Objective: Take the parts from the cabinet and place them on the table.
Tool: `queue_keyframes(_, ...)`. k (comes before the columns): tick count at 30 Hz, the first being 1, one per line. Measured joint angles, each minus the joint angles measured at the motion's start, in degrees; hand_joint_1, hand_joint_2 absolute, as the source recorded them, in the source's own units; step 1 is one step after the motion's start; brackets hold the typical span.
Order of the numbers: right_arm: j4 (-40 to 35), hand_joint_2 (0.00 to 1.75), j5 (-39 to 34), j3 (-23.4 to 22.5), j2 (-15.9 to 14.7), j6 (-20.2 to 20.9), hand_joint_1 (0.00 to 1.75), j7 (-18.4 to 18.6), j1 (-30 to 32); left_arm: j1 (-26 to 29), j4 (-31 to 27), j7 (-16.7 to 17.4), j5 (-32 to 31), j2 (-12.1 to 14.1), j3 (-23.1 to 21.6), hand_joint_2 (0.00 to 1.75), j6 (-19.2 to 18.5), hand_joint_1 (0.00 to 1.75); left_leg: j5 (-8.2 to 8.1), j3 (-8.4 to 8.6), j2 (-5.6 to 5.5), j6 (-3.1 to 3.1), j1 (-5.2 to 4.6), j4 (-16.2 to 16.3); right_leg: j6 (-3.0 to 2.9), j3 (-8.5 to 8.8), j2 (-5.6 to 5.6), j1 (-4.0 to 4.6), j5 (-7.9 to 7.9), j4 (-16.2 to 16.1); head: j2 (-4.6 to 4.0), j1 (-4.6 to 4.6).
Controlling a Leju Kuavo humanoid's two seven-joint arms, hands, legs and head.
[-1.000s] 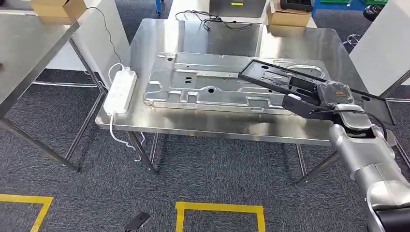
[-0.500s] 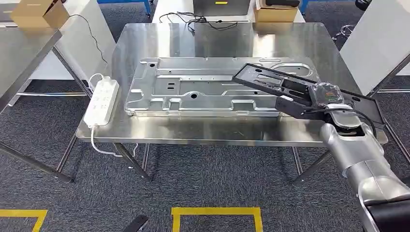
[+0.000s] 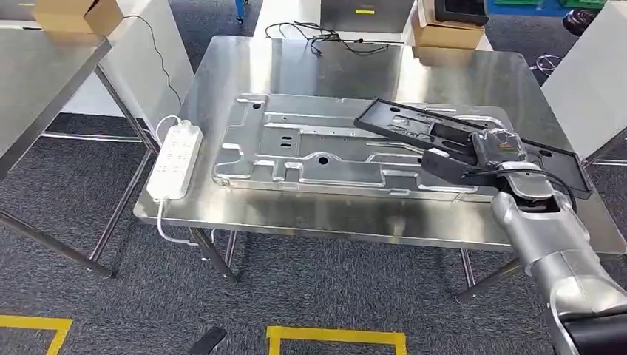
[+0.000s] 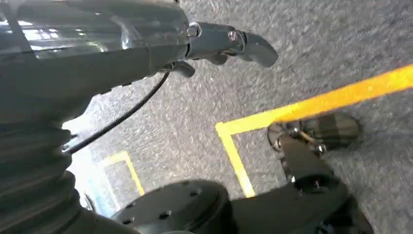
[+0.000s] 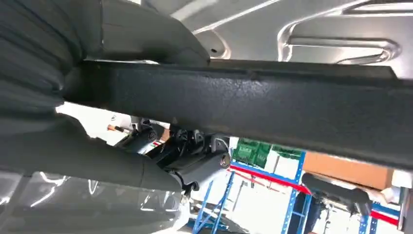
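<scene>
A long black frame part [image 3: 414,122] hangs tilted just above the right half of the steel table [image 3: 296,66], and my right hand [image 3: 497,151] grips it near its middle. Its left end reaches over a large silver stamped panel [image 3: 310,148] that lies flat on the table. In the right wrist view the black frame [image 5: 272,107] runs across the picture, with my right hand [image 5: 126,44] clasped around it and the silver panel [image 5: 311,29] behind it. My left hand [image 4: 229,41] hangs by the floor, fingers stretched out and holding nothing.
A white power strip [image 3: 175,160] lies on the table's left edge, its cord dropping to the floor. Black cables [image 3: 325,33] and a cardboard box [image 3: 442,33] are at the far side. Another steel table [image 3: 37,81] stands at left, a white board [image 3: 591,66] at right.
The whole picture has shifted, so the camera has moved. The black frame stays in my right hand, still held over the right part of the silver panel.
</scene>
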Motion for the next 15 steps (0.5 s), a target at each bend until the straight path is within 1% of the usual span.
queue_keyframes(2,0.00,1.75,-0.02,0.00,0.00,0.00,1.34,0.00,-0.21,-0.02,0.00,-0.02,0.00,-0.02,0.00,1.75,0.00,0.00,-0.80,1.07,-0.10,-0.36,0.00,0.02,-0.31,3.94,-0.01,0.09,6.35,-10.12,0.00,0.13)
queue_keyframes(3,0.02,1.75,-0.02,0.00,0.00,0.00,1.34,0.00,-0.35,-0.04,0.00,-0.04,0.02,-0.02,0.00,1.75,0.00,0.00,-1.16,1.25,-0.13,-0.71,-0.11,0.00,-0.51,5.20,0.00,0.17,6.85,-12.71,0.00,0.28)
queue_keyframes(4,0.00,1.75,-0.04,0.07,0.07,0.02,1.34,0.00,-0.70,-0.16,0.00,-0.11,0.11,-0.02,0.00,1.75,0.02,0.00,-1.27,1.01,-0.25,-0.92,-0.41,0.28,-0.59,6.42,0.03,0.42,5.90,-14.33,0.00,0.37)
queue_keyframes(5,0.00,1.75,-0.04,0.09,0.09,0.00,1.34,0.00,-0.67,-0.19,-0.02,-0.13,0.20,-0.02,0.00,1.75,0.04,0.00,-1.17,1.00,-0.23,-1.06,-0.36,-0.03,-0.67,6.31,0.04,0.31,5.79,-14.13,0.00,0.20)
queue_keyframes(6,0.00,1.75,-0.04,0.09,0.11,0.00,1.34,0.00,-0.63,-0.14,0.00,-0.17,0.20,-0.02,0.00,1.75,0.04,0.00,-1.13,1.13,-0.23,-1.13,-0.33,-0.20,-0.81,6.30,0.06,0.37,5.69,-14.10,0.00,-0.02)
queue_keyframes(7,0.02,1.75,-0.04,0.09,0.07,0.00,1.34,0.00,-0.64,-0.15,0.00,-0.20,0.20,-0.02,0.00,1.75,0.02,0.00,-1.15,1.23,-0.23,-1.34,-0.36,-0.33,-1.02,6.36,0.06,0.31,5.67,-14.21,0.00,-0.07)
queue_keyframes(8,-0.02,1.75,-0.04,0.09,0.09,0.00,1.34,0.02,-0.73,-0.18,-0.02,-0.35,0.20,0.02,0.00,1.75,-0.02,0.00,-1.41,1.44,-0.24,-1.64,-0.48,-0.54,-1.15,6.77,0.06,-0.20,5.76,-14.47,0.00,-0.07)
queue_keyframes(9,0.00,1.75,-0.07,0.11,0.13,-0.02,1.34,0.04,-0.93,-0.21,-0.02,-0.57,0.17,0.02,-0.02,1.75,-0.02,0.00,-0.90,1.66,-0.21,-1.10,-0.60,-0.67,-1.02,6.79,0.14,-0.10,5.68,-14.47,0.00,-0.24)
queue_keyframes(10,0.00,1.75,-0.07,0.11,0.17,-0.04,1.34,0.04,-1.00,-0.32,-0.02,-0.72,0.15,0.02,-0.04,1.75,-0.02,0.00,-1.01,1.84,-0.18,-0.96,-0.59,-0.85,-1.02,6.80,0.24,-0.01,5.67,-14.46,0.00,-0.72)
queue_keyframes(15,0.00,1.75,-0.13,0.13,0.24,-0.04,1.34,-0.04,-0.94,-0.35,-0.02,-1.14,-0.09,0.02,-0.11,1.75,-0.24,0.00,-1.01,2.05,-0.02,-0.99,-0.44,-1.29,-1.20,6.77,0.32,0.23,5.54,-14.44,0.00,-1.18)
